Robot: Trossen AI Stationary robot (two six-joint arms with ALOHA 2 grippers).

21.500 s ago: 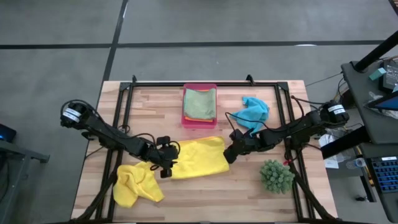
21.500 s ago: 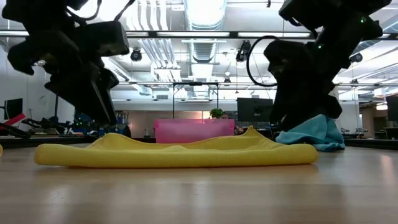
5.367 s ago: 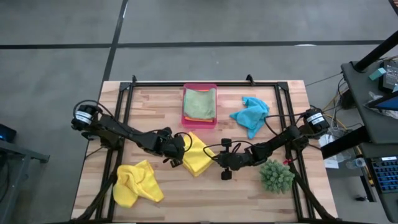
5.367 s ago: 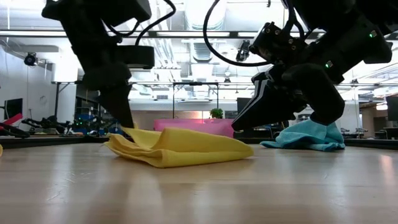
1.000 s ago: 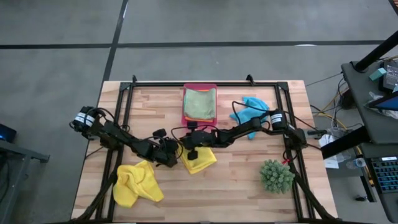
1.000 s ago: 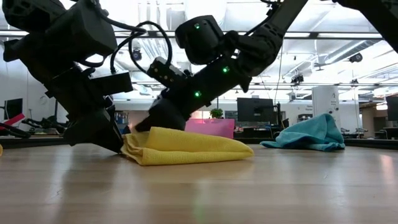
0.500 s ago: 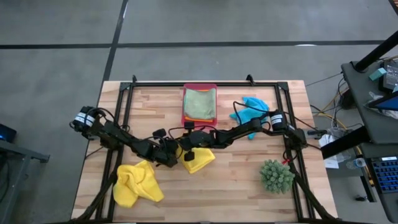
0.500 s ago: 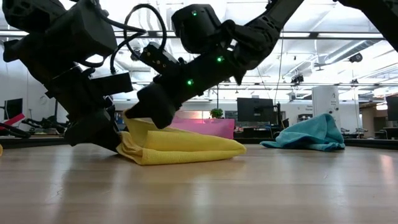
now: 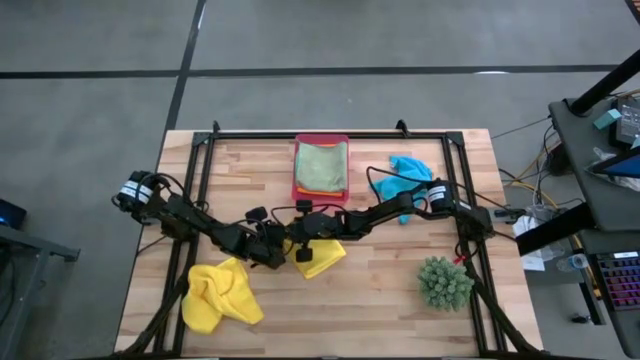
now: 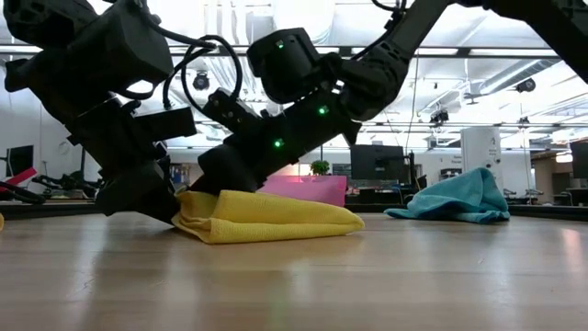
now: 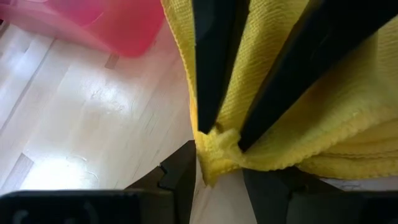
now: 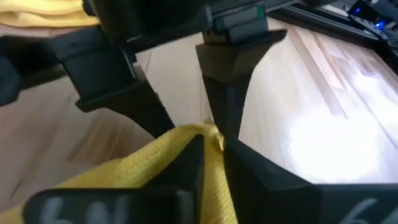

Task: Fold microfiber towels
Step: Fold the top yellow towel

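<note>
Both our left gripper (image 11: 219, 138) and right gripper (image 12: 212, 138) are at the folded yellow towel (image 9: 322, 255); uneven release could spring its fold.

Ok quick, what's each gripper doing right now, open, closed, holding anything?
Left gripper: part open around a corner of the folded yellow towel.
Right gripper: at the same towel, yellow cloth between its fingers; cannot tell whether it grips or is letting go.

Probably lab: exposed ducts (image 10: 303, 23), monitors (image 10: 375, 162)
</note>
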